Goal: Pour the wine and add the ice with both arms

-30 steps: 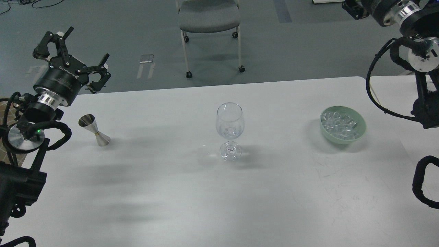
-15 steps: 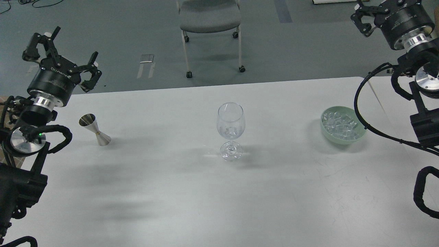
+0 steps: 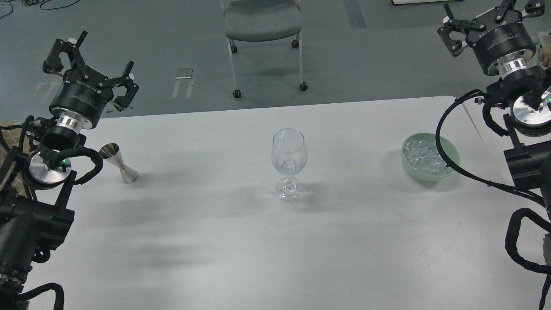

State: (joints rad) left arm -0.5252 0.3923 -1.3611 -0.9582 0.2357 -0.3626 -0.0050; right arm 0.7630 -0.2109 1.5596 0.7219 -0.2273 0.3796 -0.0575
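A clear stemmed wine glass [image 3: 289, 163] stands upright at the middle of the white table [image 3: 267, 241], with nothing in its bowl. A pale green bowl [image 3: 450, 148] at the right holds several small clear ice cubes [image 3: 424, 157]. A steel jigger [image 3: 117, 162] stands at the left. My left gripper [image 3: 88, 58] is open and empty, raised above the table's far left edge behind the jigger. My right gripper [image 3: 490, 17] is open and empty, raised high beyond the table's far right corner, behind the bowl.
A grey wheeled chair [image 3: 263, 26] stands on the floor beyond the table's far edge. A black cable [image 3: 447, 159] from my right arm loops over the bowl's right side. A second table surface [image 3: 486, 112] adjoins at the right.
My left gripper moved slightly right and toward the table after drifting left. My right gripper has come down into view at the top right and shifted a little lower.
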